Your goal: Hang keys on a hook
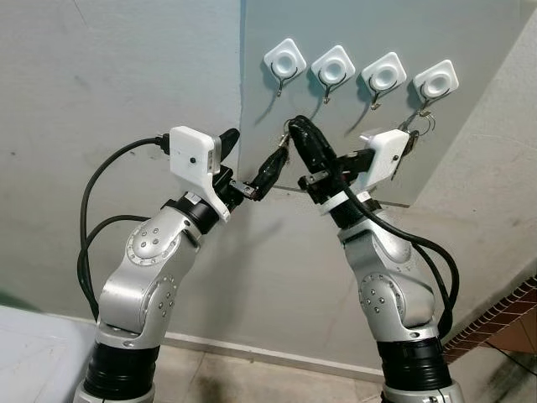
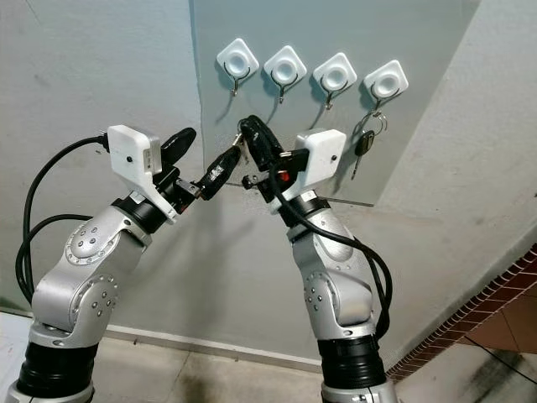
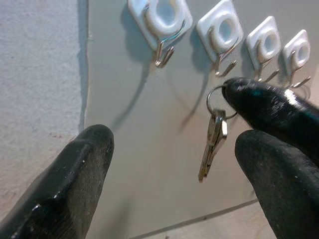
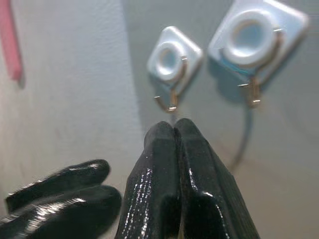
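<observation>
We see a grey wall panel [image 1: 336, 151] that carries four white hooks [image 1: 285, 60] in one row. On the rightmost hook [image 2: 385, 82] hangs a black-headed key [image 2: 362, 146].

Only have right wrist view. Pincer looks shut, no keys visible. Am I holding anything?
Observer: Yes. The key ring is pinched at the right pincer tip, and two keys hang below it.
Operator: Any hooks taken?
Observer: The far-right hook already carries keys. The rest are bare.
Operator: Left arm?
Observer: The left pincer is open, raised on the robot's left and pointing at the hanging keys.
</observation>
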Tool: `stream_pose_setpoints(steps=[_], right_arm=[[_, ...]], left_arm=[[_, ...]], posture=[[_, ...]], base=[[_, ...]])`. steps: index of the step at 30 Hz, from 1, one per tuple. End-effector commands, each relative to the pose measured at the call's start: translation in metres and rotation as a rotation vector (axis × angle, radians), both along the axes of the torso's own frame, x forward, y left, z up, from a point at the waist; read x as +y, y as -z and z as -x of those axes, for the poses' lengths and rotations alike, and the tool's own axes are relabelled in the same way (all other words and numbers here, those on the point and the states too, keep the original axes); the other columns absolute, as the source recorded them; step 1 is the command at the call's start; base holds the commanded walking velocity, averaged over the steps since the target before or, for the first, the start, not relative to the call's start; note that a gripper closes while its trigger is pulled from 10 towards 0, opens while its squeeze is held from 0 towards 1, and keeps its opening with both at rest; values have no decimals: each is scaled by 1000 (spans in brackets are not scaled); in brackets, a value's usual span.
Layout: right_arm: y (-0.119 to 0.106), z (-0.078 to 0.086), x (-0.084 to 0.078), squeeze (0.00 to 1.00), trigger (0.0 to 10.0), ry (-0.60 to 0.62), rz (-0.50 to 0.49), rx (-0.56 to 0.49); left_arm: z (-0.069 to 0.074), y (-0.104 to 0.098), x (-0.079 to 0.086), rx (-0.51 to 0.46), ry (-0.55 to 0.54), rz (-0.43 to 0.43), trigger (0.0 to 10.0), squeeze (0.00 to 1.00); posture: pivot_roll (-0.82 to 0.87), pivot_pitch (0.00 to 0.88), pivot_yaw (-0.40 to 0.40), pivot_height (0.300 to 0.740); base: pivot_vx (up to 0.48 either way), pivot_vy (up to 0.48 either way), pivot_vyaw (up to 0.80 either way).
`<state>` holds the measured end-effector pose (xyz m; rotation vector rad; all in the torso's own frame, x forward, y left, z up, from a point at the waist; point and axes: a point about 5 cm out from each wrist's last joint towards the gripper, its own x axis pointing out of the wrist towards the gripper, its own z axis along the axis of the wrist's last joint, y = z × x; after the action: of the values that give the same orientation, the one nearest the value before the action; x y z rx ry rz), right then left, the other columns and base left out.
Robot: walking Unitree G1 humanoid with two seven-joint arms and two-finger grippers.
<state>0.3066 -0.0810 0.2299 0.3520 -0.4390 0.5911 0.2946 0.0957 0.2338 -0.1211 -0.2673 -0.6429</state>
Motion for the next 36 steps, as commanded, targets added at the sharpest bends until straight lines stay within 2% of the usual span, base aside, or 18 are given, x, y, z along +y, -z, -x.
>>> stream_pose_setpoints(steps=[1,21,30,36], right_arm=[[-8,-1,-7,0,10000,30,-31,-26],[-30,-5,-16,0,10000,61,-84,-86],[-33,-8,-20,0,10000,67,-144,-67],[-34,-13,-22,0,10000,74,-208,-17]], left_arm=[[2,-10,-5,-34,34,0,10000,0],[4,-14,-13,-36,75,6,10000,0],[4,-14,-13,-32,73,15,10000,0],[4,-15,-13,-33,75,19,10000,0]], posture=[[31,0,-37,732],[32,0,-33,732],[32,0,-34,732],[31,0,-33,732]], base=[[0,0,0],[0,0,0],[0,0,0],[0,0,0]])
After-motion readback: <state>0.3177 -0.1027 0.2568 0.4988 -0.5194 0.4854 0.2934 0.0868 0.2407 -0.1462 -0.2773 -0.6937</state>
